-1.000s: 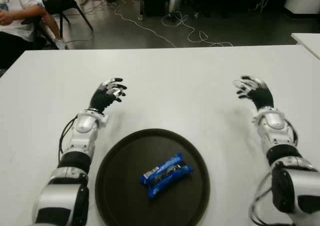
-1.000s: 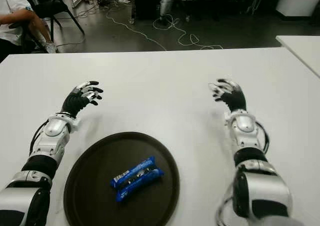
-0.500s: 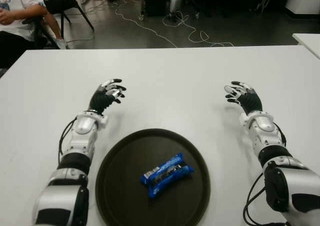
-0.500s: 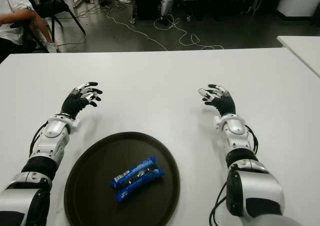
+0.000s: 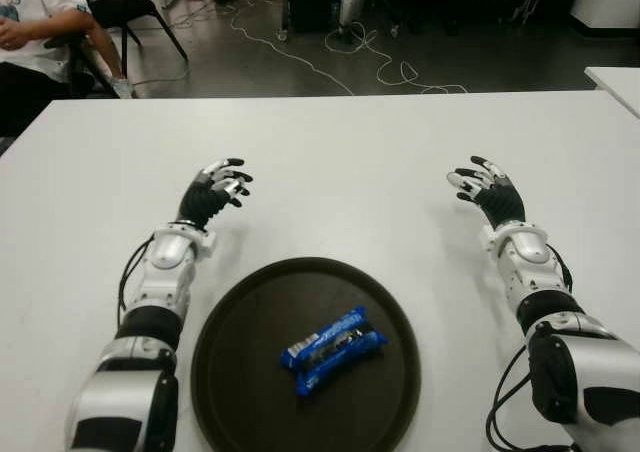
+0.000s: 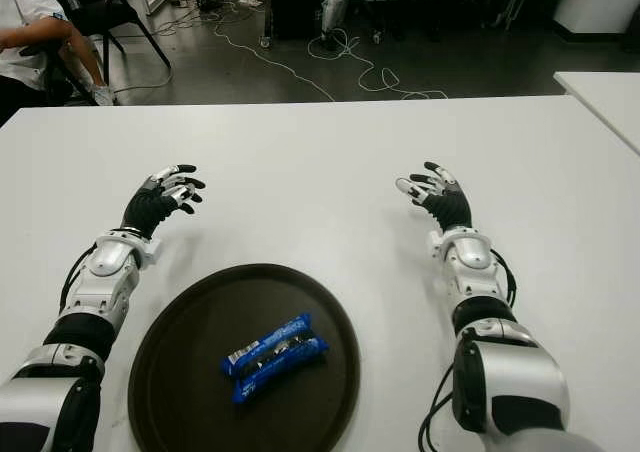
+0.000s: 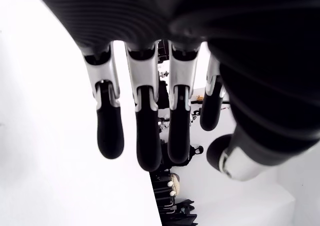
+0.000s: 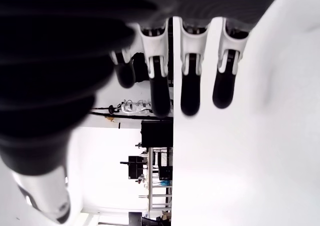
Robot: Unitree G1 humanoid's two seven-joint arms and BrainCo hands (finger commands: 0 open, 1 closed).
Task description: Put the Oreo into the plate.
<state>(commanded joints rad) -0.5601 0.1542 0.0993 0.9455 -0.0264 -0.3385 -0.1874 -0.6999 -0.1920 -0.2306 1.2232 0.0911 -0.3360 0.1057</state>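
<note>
Lying near the middle of the dark round plate [image 5: 230, 372], in the lower centre of the frame, the blue Oreo pack [image 5: 332, 349] is seen on the white table [image 5: 340, 152]. The left hand [image 5: 213, 192] is held at centre left and the right hand [image 5: 488, 190] at centre right, both with fingers spread and nothing gripped.

Left hand [image 5: 214, 190], right hand [image 5: 487, 189]: fingers relaxed, empty.

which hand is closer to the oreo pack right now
Left, slightly. The left hand is beyond the Oreo pack to its left; the right hand is beyond it, farther off to its right.
</note>
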